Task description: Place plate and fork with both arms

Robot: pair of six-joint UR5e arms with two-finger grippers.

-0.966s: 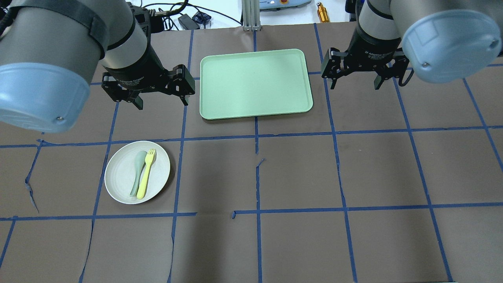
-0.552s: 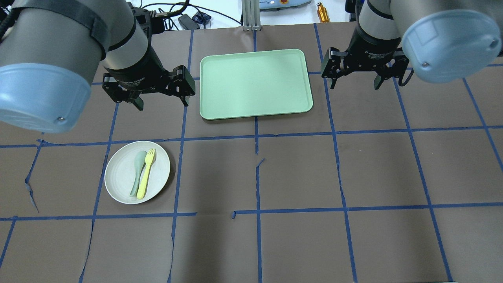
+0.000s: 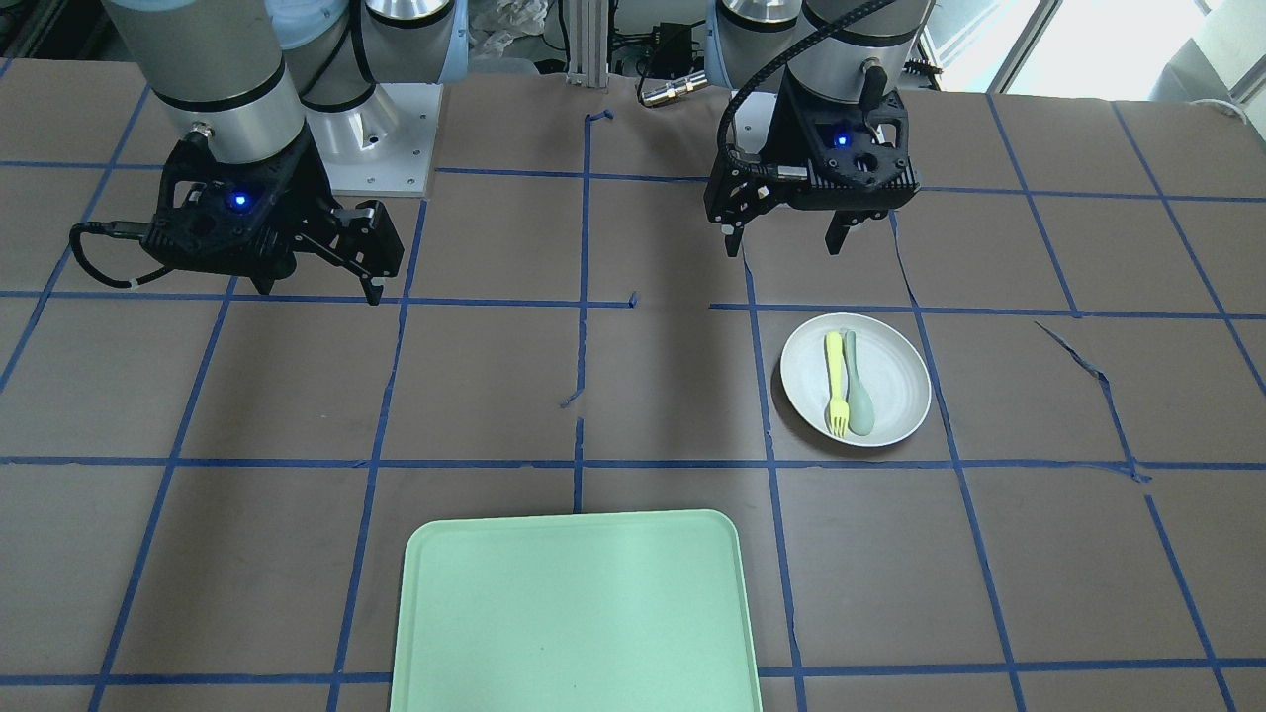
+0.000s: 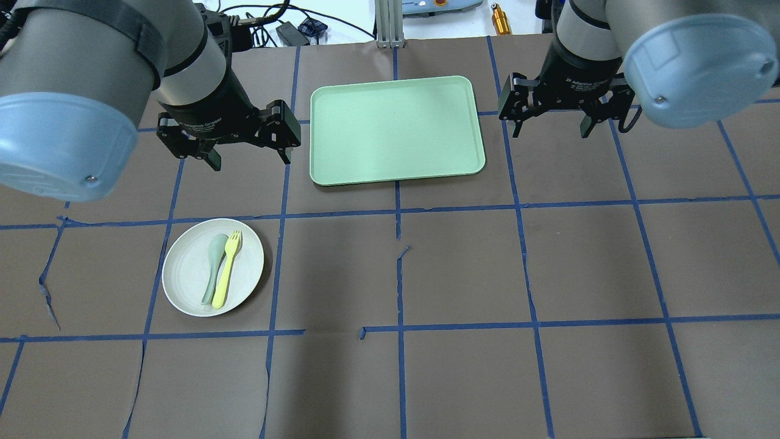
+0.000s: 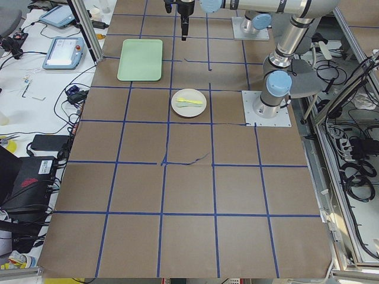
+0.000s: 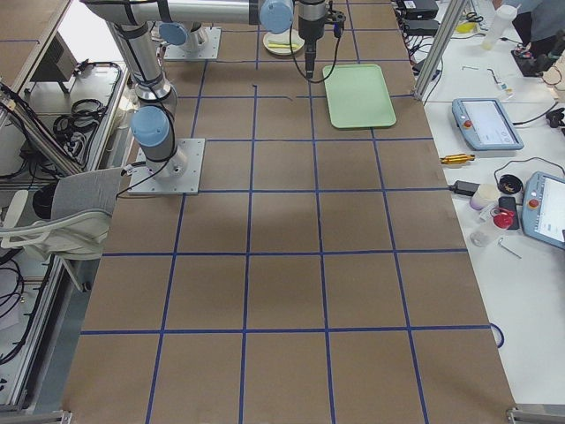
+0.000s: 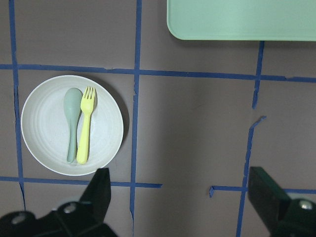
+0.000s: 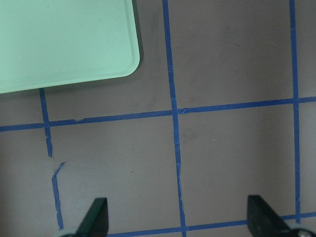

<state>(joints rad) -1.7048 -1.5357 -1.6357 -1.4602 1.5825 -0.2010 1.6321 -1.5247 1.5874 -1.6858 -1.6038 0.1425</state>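
The off-white plate (image 4: 183, 268) lies on the table at the near left, with the pale-yellow fork (image 4: 226, 268) and a grey-green spoon (image 4: 213, 265) side by side on it. They also show in the front view: plate (image 3: 895, 381), fork (image 3: 837, 381). The left wrist view shows the plate (image 7: 44, 128) and fork (image 7: 85, 128) too. My left gripper (image 4: 250, 160) is open and empty, raised above the table beyond the plate and left of the tray. My right gripper (image 4: 550, 133) is open and empty, raised to the right of the tray.
A mint-green rectangular tray (image 4: 396, 128) lies at the far centre between the two grippers. Brown paper with blue tape lines covers the table. Cables and small devices (image 4: 292, 30) lie past the far edge.
My left arm has not moved. The plate, fork, spoon and tray have not moved. Both grippers remain open.
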